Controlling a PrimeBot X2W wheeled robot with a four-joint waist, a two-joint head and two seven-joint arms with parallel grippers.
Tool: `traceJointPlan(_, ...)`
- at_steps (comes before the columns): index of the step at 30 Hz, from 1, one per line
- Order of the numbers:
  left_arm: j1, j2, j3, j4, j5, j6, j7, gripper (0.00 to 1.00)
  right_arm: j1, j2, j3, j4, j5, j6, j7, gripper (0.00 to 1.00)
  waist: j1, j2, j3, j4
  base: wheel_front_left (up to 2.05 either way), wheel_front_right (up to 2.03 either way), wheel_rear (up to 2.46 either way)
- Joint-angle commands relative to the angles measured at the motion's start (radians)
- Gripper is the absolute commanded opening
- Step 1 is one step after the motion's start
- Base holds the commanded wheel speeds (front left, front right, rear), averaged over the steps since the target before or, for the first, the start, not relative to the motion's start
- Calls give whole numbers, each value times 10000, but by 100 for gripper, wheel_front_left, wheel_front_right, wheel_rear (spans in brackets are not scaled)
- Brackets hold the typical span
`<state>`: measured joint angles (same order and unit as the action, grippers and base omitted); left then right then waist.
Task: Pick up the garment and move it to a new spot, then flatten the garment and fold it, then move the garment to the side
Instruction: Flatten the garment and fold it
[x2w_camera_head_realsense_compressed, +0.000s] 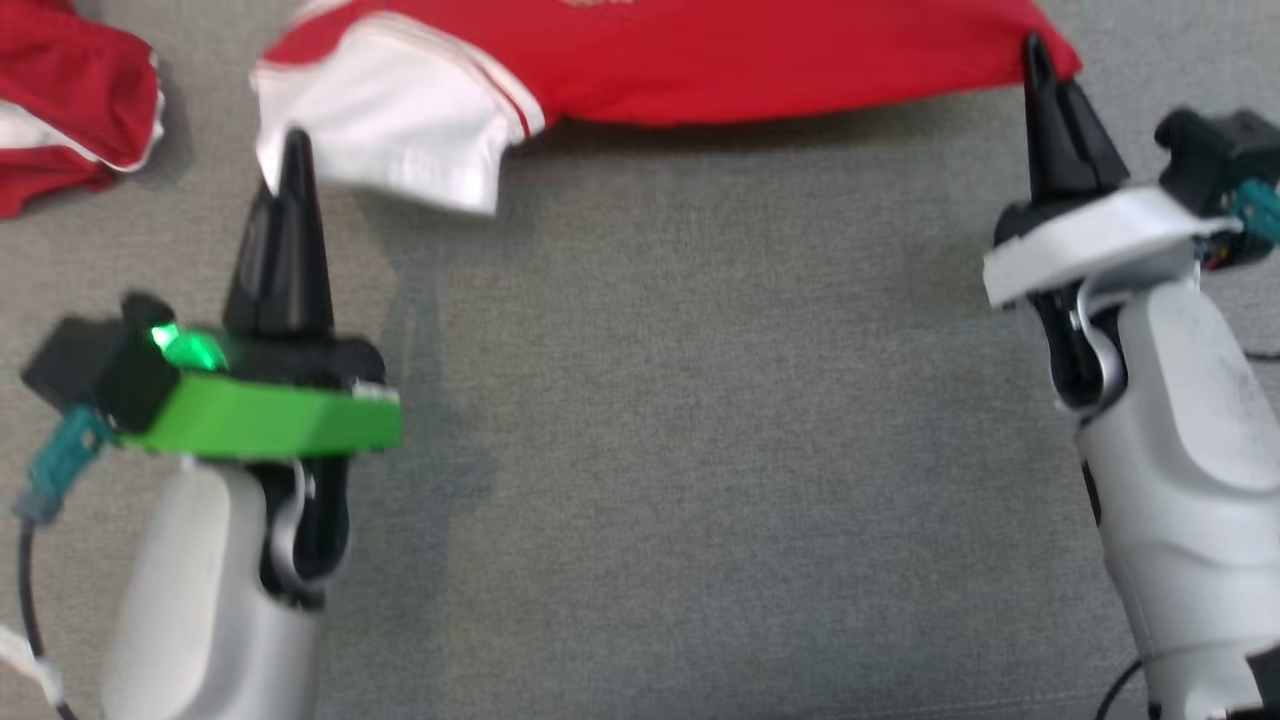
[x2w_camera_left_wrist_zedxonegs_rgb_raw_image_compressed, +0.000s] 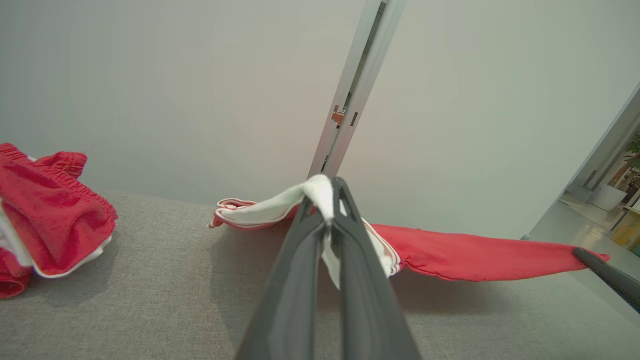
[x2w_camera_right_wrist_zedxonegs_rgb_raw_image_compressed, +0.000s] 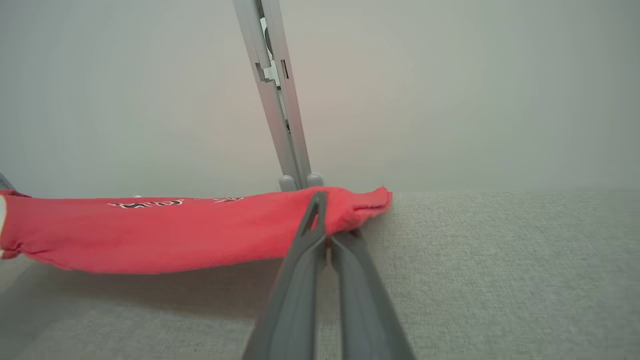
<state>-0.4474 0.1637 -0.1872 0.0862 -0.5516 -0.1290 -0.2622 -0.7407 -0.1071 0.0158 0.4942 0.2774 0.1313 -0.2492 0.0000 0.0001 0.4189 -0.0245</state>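
The garment (x2w_camera_head_realsense_compressed: 700, 60) is a red shirt with white sleeves, stretched above the grey table across the top of the head view. My left gripper (x2w_camera_head_realsense_compressed: 292, 155) is shut on its white sleeve edge (x2w_camera_left_wrist_zedxonegs_rgb_raw_image_compressed: 320, 192); the left wrist view shows white cloth pinched between the fingers. At the right, my right gripper (x2w_camera_head_realsense_compressed: 1040, 60) is shut on the garment's red corner (x2w_camera_right_wrist_zedxonegs_rgb_raw_image_compressed: 365, 202). In the right wrist view the red cloth (x2w_camera_right_wrist_zedxonegs_rgb_raw_image_compressed: 150, 235) hangs taut to the left, a little above the tabletop, with dark lettering on it.
A second red and white garment (x2w_camera_head_realsense_compressed: 70, 110) lies bunched at the table's far left, also in the left wrist view (x2w_camera_left_wrist_zedxonegs_rgb_raw_image_compressed: 45, 220). A pale wall with a metal post (x2w_camera_left_wrist_zedxonegs_rgb_raw_image_compressed: 350, 100) stands behind the table. Grey tabletop (x2w_camera_head_realsense_compressed: 680, 420) lies between the arms.
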Motion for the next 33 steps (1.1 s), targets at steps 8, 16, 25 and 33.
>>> traceJointPlan(8,2993,-325,-217,-1469,-61,233,12,0,3104,54,-545,-2905,405,-11,1052,0,0,-1,-2206,449,0,0,0)
traceJointPlan(16,4663,56,-492,-2794,40,632,721,0,6066,490,-1254,-5794,233,-11,2325,0,0,-1,-2971,701,0,0,0)
traceJointPlan(25,5574,357,-343,-3074,-238,936,1339,0,7497,549,-1231,-6314,608,-11,2794,0,0,-1,-2894,589,0,0,0)
traceJointPlan(33,4897,260,-580,-1870,-310,740,1347,0,7021,549,-1144,-4738,465,-11,2760,0,0,-1,-2538,499,0,0,0)
